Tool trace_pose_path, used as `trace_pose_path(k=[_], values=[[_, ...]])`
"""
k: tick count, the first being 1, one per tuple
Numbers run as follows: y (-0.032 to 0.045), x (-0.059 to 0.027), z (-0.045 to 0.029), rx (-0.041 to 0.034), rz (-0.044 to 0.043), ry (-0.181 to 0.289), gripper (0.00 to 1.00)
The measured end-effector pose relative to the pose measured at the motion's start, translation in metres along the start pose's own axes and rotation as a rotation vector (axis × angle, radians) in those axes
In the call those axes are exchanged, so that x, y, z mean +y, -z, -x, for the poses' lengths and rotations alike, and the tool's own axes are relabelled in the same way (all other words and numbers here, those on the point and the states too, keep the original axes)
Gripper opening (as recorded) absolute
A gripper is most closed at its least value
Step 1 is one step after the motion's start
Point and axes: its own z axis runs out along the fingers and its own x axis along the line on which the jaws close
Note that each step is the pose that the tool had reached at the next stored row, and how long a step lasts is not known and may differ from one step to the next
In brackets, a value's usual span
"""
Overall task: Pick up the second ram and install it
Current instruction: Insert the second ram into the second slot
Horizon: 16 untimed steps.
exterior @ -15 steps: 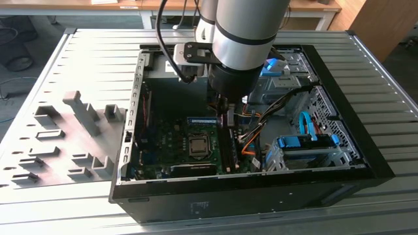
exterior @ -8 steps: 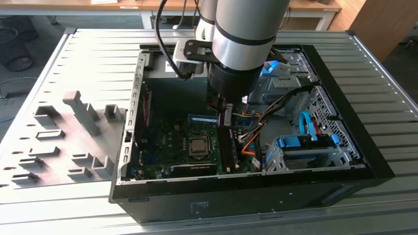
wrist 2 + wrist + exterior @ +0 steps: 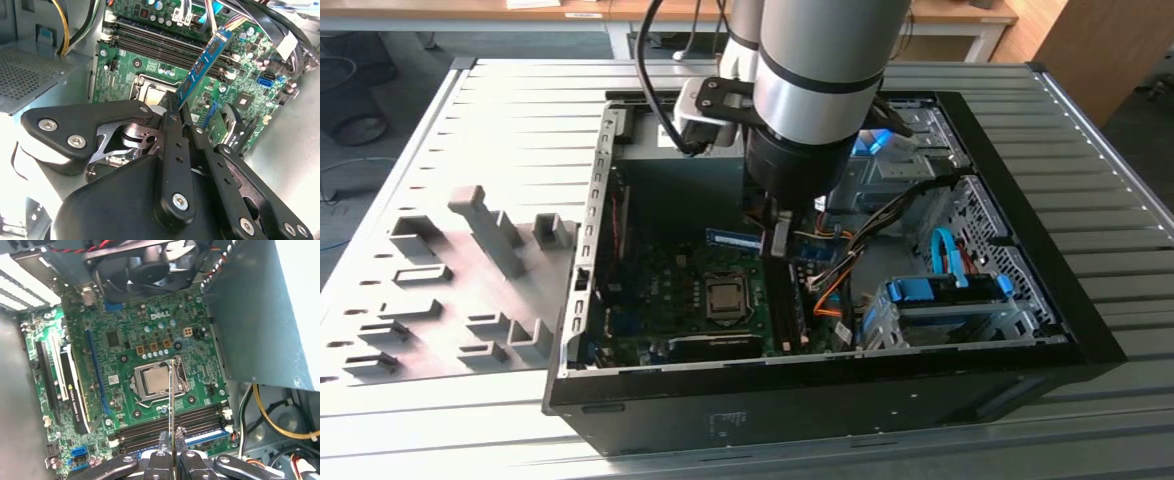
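Note:
My gripper point(image 3: 778, 238) is lowered into the open computer case and is shut on the second ram point(image 3: 734, 238), a long thin stick with a blue face. In the second wrist view the stick point(image 3: 205, 62) juts out tilted from between the black fingers point(image 3: 172, 120), hanging above the motherboard. The first wrist view shows the ram point(image 3: 172, 395) edge-on as a thin line rising from the gripper point(image 3: 173, 437) across the memory slots point(image 3: 170, 427) toward the CPU socket point(image 3: 157, 380). The dark memory slots point(image 3: 165, 40) lie beside the socket point(image 3: 150, 87), below the stick.
The case wall point(image 3: 574, 300) rings the board. A power supply box point(image 3: 265, 315), a fan point(image 3: 150, 265) and cable bundles point(image 3: 854, 260) crowd the sides. A drive cage with blue parts point(image 3: 947, 295) sits at the exterior view's right. Gray fixture blocks point(image 3: 480, 270) stand outside the case.

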Motion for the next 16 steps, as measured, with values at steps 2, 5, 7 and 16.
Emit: trace_pose_path(k=[2, 5, 7, 16], values=[[-0.0001, 0.0000, 0.0000, -0.0012, -0.0016, -0.024, 0.14], [-0.0003, 0.0000, 0.0000, -0.0029, -0.0038, -0.058, 0.14], [-0.0004, 0.0000, 0.0000, -0.0039, -0.0053, -0.080, 0.14], [-0.0009, 0.0000, -0.0001, -0.0075, -0.0110, -0.164, 0.14]])
